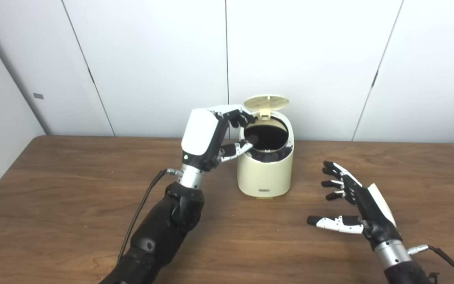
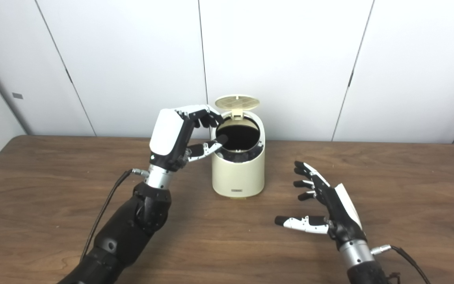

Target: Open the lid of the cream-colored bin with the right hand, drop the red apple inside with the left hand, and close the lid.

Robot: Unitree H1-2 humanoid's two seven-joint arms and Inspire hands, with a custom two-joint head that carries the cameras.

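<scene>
Cream-colored bin [image 1: 265, 169] stands mid-counter [image 1: 73, 213], lid [image 1: 267, 101] tipped up behind its mouth. Left hand [image 1: 215, 136] hovers curled at the rim, apple unseen; right hand [image 1: 349, 201], spread and empty, rests nearer the front.

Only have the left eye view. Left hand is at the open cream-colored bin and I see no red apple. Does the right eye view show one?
Observer: No. In the right eye view the left hand holds nothing, fingers curled at the rim of the cream-colored round plastic bin.
Operator: Inside the bin?
Observer: That angle shows only a dark opening. The contents cannot be made out.
Operator: Lid and right hand?
Observer: The round cream lid stands tipped up behind the opening. The right hand is open, apart from the bin, by the brown wooden table.
</scene>
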